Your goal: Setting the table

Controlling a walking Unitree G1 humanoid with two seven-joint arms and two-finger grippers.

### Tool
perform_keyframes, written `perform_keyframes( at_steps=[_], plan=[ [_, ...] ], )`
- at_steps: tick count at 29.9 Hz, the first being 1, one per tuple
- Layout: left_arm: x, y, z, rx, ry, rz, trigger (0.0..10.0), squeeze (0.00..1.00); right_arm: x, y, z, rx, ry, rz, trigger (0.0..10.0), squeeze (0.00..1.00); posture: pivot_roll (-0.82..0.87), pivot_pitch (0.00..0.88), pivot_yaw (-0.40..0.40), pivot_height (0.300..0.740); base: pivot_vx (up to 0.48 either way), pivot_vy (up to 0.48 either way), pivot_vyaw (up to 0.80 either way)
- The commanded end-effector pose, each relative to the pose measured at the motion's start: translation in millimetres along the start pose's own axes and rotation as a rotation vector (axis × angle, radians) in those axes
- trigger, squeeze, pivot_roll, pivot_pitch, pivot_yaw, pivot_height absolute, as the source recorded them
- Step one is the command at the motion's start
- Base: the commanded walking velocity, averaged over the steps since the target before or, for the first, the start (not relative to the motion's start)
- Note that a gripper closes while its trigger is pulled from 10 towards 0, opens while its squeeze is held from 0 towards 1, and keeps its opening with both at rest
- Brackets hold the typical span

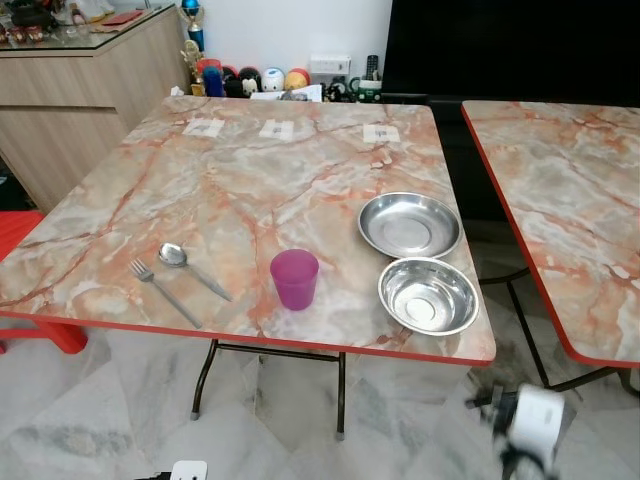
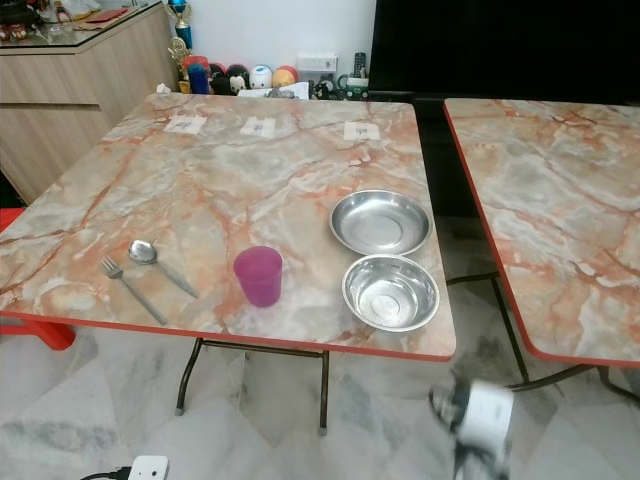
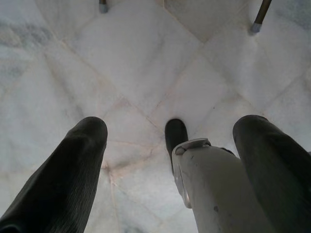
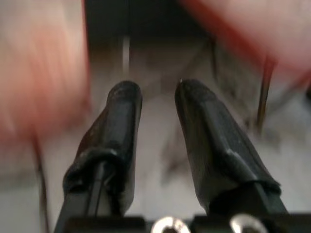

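Both jaws stand apart, I see: left gripper (image 3: 170, 131) over floor, right gripper (image 4: 158, 92) at five o'clock of the bowl (image 1: 428, 295).

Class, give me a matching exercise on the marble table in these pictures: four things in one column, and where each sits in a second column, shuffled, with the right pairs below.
Things
1. cup
2. fork
3. bowl
4. plate

Places
A. nearest the table's front right corner
B. just behind the bowl
C. leftmost, beside the spoon
D. near the front edge, between spoon and bowl

Pairs: 1-D, 2-C, 3-A, 4-B
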State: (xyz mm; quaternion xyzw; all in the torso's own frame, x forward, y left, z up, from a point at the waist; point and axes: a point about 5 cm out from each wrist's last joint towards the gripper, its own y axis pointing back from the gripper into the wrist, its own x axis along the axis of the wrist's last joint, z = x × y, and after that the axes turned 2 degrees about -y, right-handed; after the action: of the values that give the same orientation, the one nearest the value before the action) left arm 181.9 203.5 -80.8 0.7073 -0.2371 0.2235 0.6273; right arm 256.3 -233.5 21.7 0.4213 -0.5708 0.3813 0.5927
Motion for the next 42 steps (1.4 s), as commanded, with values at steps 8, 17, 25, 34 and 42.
perform_keyframes(
  at_steps=[8,17,25,34,42],
  plan=[
    [-4.1,0.9,0.7,0.004,0.018,-0.01,10.0,0.0,-1.7,17.7,12.2,-0.118,-0.002,0.009,10.0,0.0,-0.01,0.071,-0.042,0.74,0.0,0.0,0.0],
    [-2.0,0.7,-1.6,0.007,0.028,0.004,10.0,0.0,33.3,15.7,20.6,-0.101,-0.01,0.127,10.0,0.0,-0.01,0.073,-0.036,0.74,0.0,0.0,0.0],
    [0.6,0.3,-1.0,-0.002,0.026,0.015,10.0,0.0,78.5,-7.9,14.2,-0.125,-0.108,0.217,10.0,0.0,-0.01,0.07,-0.027,0.74,0.0,0.0,0.0],
    [-0.8,0.6,-4.4,0.014,0.023,0.007,10.0,0.0,96.7,-19.2,3.4,-0.099,-0.158,0.227,10.0,0.0,0.01,0.07,-0.024,0.74,0.0,0.0,0.0],
    [-2.0,0.9,-5.8,0.016,0.017,0.002,10.0,0.0,117.4,-26.4,-0.1,-0.101,-0.191,0.263,10.0,0.0,0.0,0.07,-0.021,0.74,0.186,0.0,0.0]
  ],
)
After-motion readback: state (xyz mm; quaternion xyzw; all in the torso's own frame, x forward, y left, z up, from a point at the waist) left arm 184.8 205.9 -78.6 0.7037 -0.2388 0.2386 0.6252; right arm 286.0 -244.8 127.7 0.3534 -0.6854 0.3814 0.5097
